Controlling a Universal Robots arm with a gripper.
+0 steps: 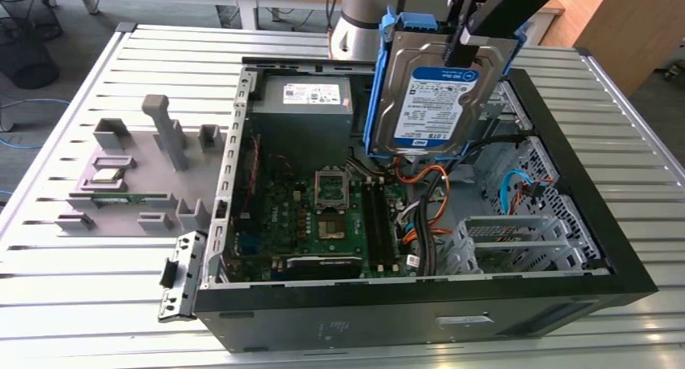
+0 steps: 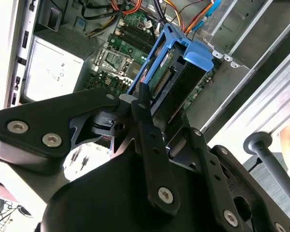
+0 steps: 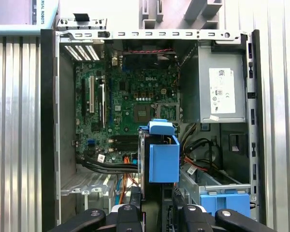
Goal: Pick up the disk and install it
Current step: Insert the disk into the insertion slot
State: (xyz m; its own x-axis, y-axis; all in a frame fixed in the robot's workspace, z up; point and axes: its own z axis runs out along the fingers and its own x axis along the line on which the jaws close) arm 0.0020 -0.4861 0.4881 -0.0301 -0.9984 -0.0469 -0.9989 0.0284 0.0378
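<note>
A slatted silver metal table (image 1: 86, 305) is being occupied by an open black computer tower case (image 1: 428, 297) and, on the exterior view's left, a grey plastic fixture (image 1: 139, 168). Housed inside the case are a green motherboard (image 1: 321, 216), a grey power-supply box with a white label (image 1: 305, 104), orange and blue cables (image 1: 423, 184) and, in the first wrist view, a lone blue plastic bracket (image 3: 224, 200) in a metal bay. The flat rectangular silver-metal disk with a white-and-blue label (image 1: 434, 96), clipped in its own blue bracket, is being held in the air over the case interior. Its long axis is being kept steeply upright, with the label turned to the exterior camera and one short end pointing down into the case. It is being clamped at the upper end by the black gripper (image 1: 463, 52), fingers closed against it.
</note>
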